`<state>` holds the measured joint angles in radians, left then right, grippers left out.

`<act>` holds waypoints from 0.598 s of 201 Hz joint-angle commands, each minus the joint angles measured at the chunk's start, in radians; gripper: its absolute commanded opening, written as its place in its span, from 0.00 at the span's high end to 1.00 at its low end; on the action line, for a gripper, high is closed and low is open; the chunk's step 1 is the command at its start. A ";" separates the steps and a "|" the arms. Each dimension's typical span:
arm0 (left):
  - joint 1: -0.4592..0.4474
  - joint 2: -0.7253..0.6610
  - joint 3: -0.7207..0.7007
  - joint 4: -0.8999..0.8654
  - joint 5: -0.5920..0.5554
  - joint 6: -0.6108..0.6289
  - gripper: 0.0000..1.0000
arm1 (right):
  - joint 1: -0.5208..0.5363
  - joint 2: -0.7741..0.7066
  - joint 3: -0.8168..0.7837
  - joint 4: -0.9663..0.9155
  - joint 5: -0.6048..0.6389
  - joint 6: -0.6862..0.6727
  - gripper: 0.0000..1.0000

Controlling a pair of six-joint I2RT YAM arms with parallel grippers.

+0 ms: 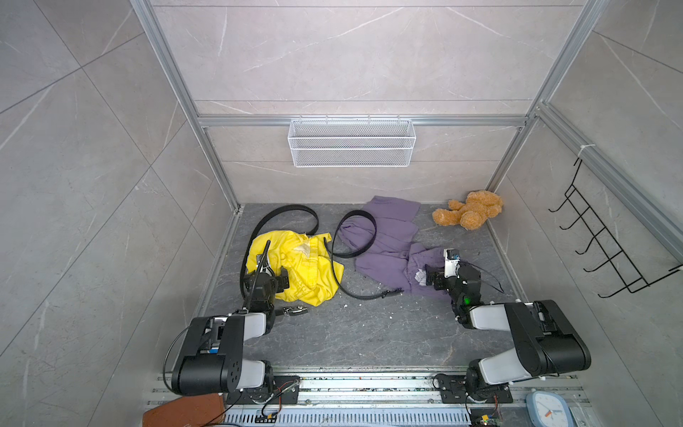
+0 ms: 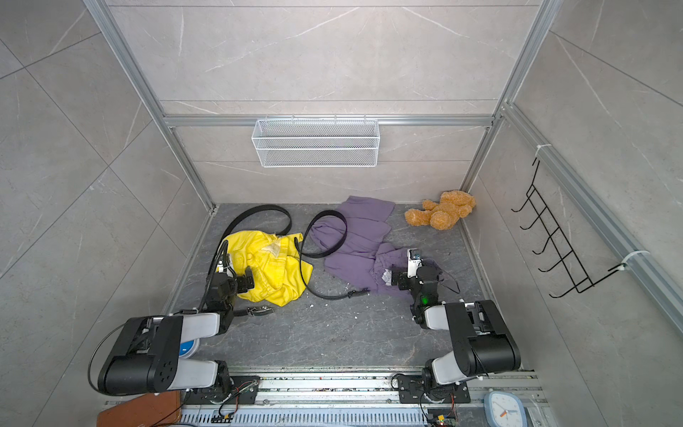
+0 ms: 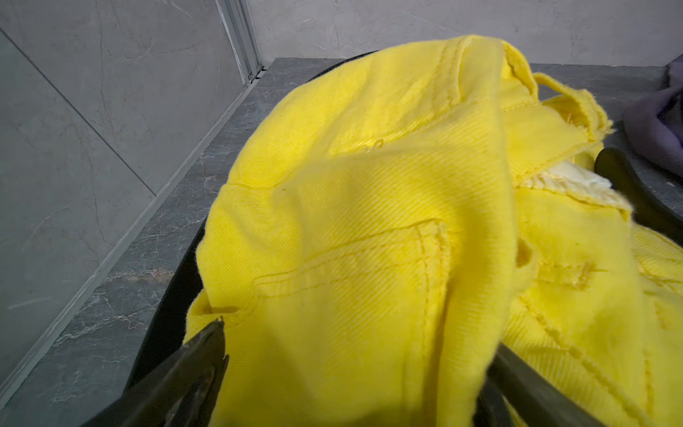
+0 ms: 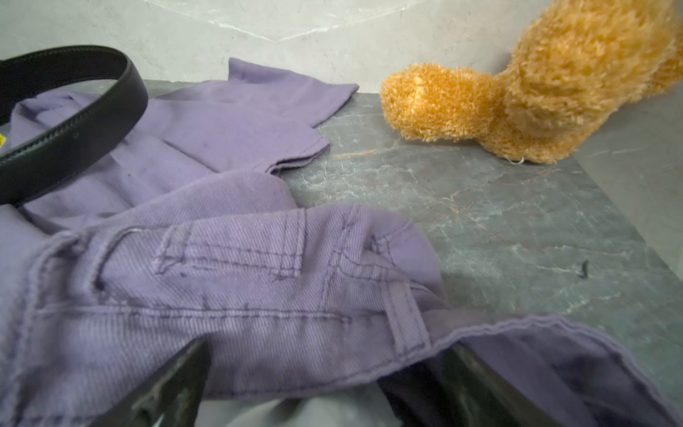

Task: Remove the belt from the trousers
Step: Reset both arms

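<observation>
Crumpled yellow trousers (image 1: 295, 266) lie at the left of the floor, with a black belt (image 1: 288, 209) curving round their far and left sides to a buckle (image 1: 295, 311) near the left arm. Purple trousers (image 1: 388, 244) lie to the right, and a second black belt (image 1: 371, 222) loops over them and trails to the front. My left gripper (image 3: 356, 344) stands open over the yellow trousers (image 3: 369, 222), with a fold of cloth between its fingers. My right gripper (image 4: 329, 351) is open astride the purple waistband (image 4: 258, 318).
A brown teddy bear (image 1: 469, 212) lies in the far right corner. A white wire basket (image 1: 351, 142) hangs on the back wall and a black hook rack (image 1: 606, 244) on the right wall. A blue clock (image 1: 547, 408) sits by the right arm's base.
</observation>
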<state>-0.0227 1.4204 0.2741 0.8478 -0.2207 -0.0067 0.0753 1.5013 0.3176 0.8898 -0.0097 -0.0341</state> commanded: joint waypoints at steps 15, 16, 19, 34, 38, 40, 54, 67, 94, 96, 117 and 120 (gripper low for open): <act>-0.002 0.075 0.001 0.161 -0.029 0.013 0.02 | 0.003 0.005 0.004 0.058 0.063 0.021 0.00; -0.003 0.075 0.002 0.160 -0.028 0.013 0.02 | 0.004 0.007 0.005 0.057 0.068 0.024 0.00; -0.002 0.074 0.003 0.154 -0.028 0.012 0.02 | 0.004 0.007 0.008 0.054 0.075 0.028 0.00; -0.001 0.075 0.007 0.146 -0.036 0.005 0.02 | 0.005 0.002 0.014 0.031 0.083 0.033 0.00; -0.001 0.076 0.010 0.143 -0.039 0.006 0.02 | 0.004 0.005 0.014 0.035 0.083 0.032 0.00; -0.002 0.075 0.011 0.140 -0.039 0.005 0.02 | 0.004 0.005 0.013 0.038 0.083 0.033 0.00; -0.001 0.076 0.023 0.118 -0.045 0.002 0.02 | 0.005 0.003 0.014 0.031 0.083 0.034 0.00; -0.001 0.075 0.027 0.110 -0.045 0.001 0.02 | 0.005 0.004 0.014 0.032 0.084 0.033 0.00; -0.001 0.077 0.035 0.097 -0.051 -0.002 0.02 | 0.005 0.005 0.018 0.024 0.090 0.035 0.00; 0.000 0.078 0.036 0.096 -0.052 -0.001 0.02 | 0.004 0.005 0.018 0.024 0.090 0.036 0.00; -0.001 0.081 0.055 0.067 -0.062 -0.007 0.01 | 0.005 0.002 0.017 0.025 0.090 0.035 0.00; -0.001 0.081 0.056 0.063 -0.062 -0.004 0.01 | 0.005 0.002 0.017 0.025 0.090 0.036 0.00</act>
<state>-0.0235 1.4914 0.2871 0.9096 -0.2508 -0.0074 0.0757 1.5017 0.3195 0.9108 0.0620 -0.0151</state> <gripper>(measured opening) 0.988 0.998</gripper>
